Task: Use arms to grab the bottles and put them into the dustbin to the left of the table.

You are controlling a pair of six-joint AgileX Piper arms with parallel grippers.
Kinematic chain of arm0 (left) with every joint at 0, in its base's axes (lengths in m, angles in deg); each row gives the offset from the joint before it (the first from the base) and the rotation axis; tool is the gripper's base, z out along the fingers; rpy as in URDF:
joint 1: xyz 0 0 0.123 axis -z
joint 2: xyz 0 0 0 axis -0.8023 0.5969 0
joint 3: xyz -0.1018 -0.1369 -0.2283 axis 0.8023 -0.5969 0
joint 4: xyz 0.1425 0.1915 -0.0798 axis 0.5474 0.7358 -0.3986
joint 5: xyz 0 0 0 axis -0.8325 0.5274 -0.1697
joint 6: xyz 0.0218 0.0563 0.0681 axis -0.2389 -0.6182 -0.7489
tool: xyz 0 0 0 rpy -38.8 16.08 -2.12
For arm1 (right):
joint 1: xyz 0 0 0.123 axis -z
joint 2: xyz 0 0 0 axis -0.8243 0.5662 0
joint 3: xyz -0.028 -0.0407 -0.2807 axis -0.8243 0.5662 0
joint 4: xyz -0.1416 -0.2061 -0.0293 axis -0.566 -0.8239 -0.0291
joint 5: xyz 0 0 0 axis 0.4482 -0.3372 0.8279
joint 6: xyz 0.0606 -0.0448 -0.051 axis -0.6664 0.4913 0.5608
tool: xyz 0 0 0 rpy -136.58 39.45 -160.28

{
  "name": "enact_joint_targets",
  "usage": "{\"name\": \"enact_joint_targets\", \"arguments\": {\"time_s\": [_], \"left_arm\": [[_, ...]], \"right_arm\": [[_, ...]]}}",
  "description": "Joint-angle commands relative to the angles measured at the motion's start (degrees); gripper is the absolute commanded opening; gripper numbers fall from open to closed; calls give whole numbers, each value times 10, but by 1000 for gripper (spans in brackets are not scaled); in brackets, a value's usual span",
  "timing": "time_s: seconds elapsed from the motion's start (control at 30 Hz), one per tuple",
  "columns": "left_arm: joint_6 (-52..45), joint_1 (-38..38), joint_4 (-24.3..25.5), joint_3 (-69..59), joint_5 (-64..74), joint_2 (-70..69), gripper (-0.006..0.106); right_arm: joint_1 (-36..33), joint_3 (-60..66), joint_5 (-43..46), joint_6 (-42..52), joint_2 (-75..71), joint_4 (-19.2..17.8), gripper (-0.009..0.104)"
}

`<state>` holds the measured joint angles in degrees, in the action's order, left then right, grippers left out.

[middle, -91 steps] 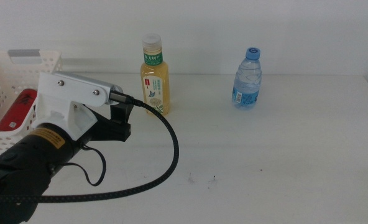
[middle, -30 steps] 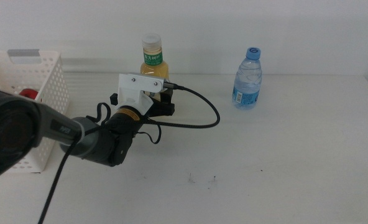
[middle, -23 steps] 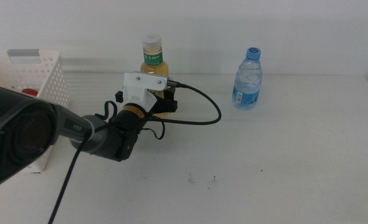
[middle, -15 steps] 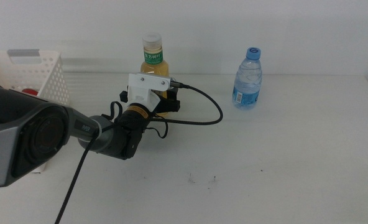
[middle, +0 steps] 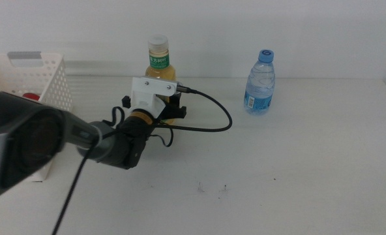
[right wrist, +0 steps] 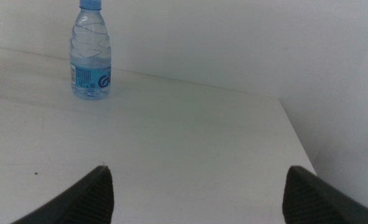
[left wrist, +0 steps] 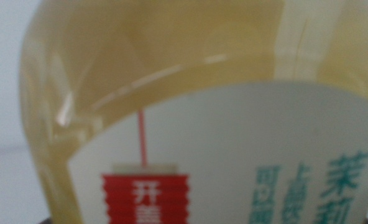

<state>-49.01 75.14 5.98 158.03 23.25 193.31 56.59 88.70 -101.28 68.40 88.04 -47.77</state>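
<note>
Since a moment ago the left gripper (middle: 172, 109) has moved down and across, now pressed up to the one yellow tea bottle with a white cap (middle: 160, 68), which fills its wrist view; its jaws cannot be made out. The white perforated plastic dustbin (middle: 46, 78) at the table's left holds one red can (middle: 29, 98). One clear blue-capped water bottle (middle: 259, 81) stands far right, and the right gripper (right wrist: 196, 193) waits with jaws wide apart.

A: How much of the tea bottle (middle: 162, 72) shows in the middle view?
B: Cap and shoulders only; the left hand (middle: 173, 104) and its white mount cover the lower body. The wrist view is filled with blurred label, so its jaws go unseen.
A: The dustbin (middle: 42, 91) at nine o'clock?
B: Cut by the edge; the red thing (middle: 29, 98) inside barely peeks out.
</note>
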Motion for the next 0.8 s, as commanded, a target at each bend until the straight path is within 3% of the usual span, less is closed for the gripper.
{"name": "enact_joint_targets", "arguments": {"time_s": [0.0,0.17,0.3,0.57,0.77], "left_arm": [[1,-1,-3,-36,-16,-52,25],[1,-1,-3,-149,-10,-163,23],[1,-1,12,-238,72,-285,23],[1,-7,15,-222,509,-504,23],[-38,-57,7,-125,790,-542,23]], "right_arm": [[4,2,6,3,-2,-3,80],[4,2,6,3,-2,-3,80],[4,2,6,3,-2,-3,80],[4,2,6,3,-2,-3,80],[4,2,6,3,-2,-3,80]]}}
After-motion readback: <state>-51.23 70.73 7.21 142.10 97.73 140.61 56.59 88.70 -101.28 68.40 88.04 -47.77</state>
